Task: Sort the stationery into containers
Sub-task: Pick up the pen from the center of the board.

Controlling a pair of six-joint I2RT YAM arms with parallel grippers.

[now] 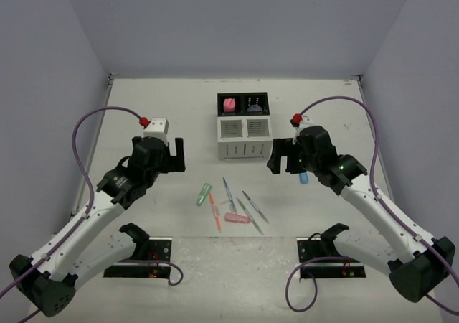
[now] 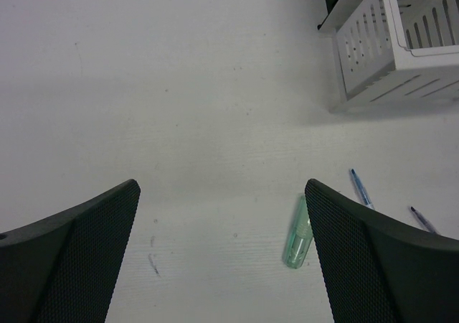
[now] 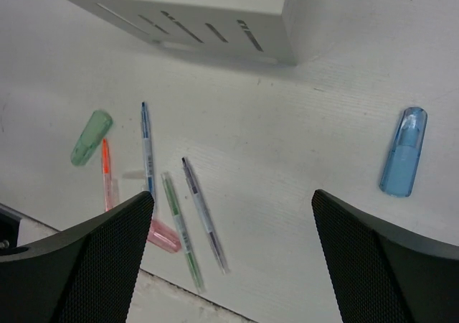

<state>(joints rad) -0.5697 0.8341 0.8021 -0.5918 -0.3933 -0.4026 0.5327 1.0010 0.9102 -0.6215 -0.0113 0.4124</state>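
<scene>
The organizer (image 1: 244, 125) is seen at the middle back of the table (image 1: 143, 108), with its two black bins behind and its two white slotted bins in front. An eraser (image 1: 229, 105) is held in the back left black bin and a puck (image 1: 254, 106) in the back right one. What lies in the white bins cannot be told.

The loose stationery is spread on the table in front of the organizer, between the two arms. A green marker (image 3: 91, 137) is found at the left of the group, with the tip of an orange pen (image 3: 107, 176) just beside it. A blue pen (image 3: 147, 151) is laid to the right of these, then a greenish pen (image 3: 181, 226) and a grey pen (image 3: 203, 213), close together and roughly parallel. A pink marker (image 3: 163, 237) is laid at the near end of the group, just beside the greenish pen; whether they touch cannot be told. A blue marker (image 3: 404, 151) is set well apart from the rest, to the right, near the organizer's front right corner.

The left gripper (image 2: 222, 265) is held over bare table left of the green marker, its jaws wide apart and nothing between them. The right gripper (image 3: 233, 262) is held above the table by the blue marker, its jaws likewise spread wide and nothing gripped
</scene>
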